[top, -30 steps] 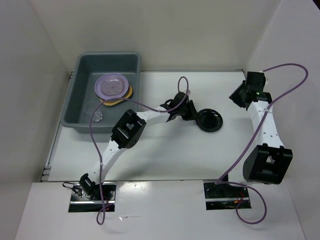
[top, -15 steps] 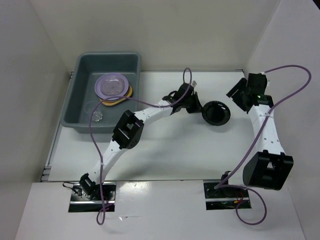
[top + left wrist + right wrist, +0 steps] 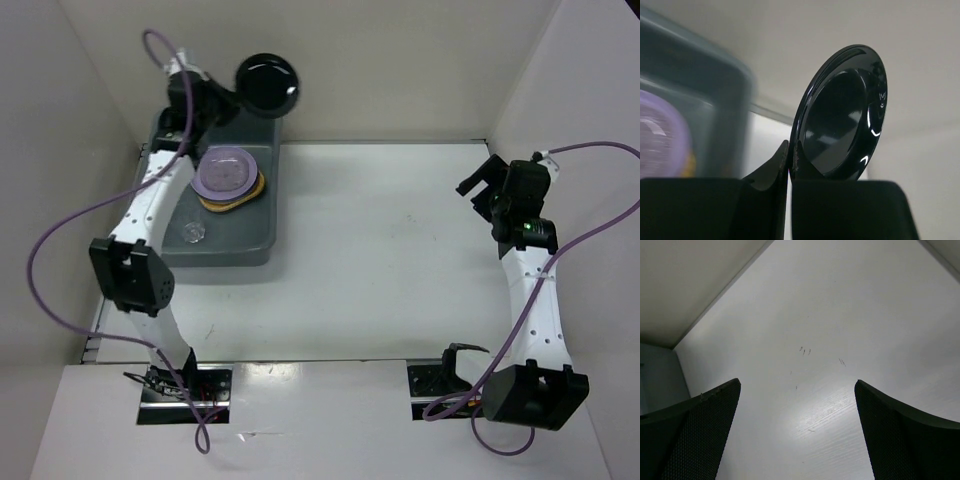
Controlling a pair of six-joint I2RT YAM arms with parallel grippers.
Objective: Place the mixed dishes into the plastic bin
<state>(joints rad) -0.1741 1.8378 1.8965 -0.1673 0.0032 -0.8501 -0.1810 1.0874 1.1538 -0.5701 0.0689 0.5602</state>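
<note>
My left gripper is shut on the rim of the black round dish, holding it in the air over the far right corner of the plastic bin. In the left wrist view the dish stands on edge, its rim pinched between my fingers. Inside the bin the lavender plate lies on a tan and orange stack, and a small clear glass cup sits near the front. My right gripper hangs open over the table at the right, with nothing between its pads.
White walls close in the table on the left, back and right. The bin wall and the blurred lavender plate show in the left wrist view. The right wrist looks down on bare white tabletop.
My left arm has swung the black dish from the middle of the table up and left to above the bin's far corner. My right gripper has opened wide and shifted slightly nearer.
</note>
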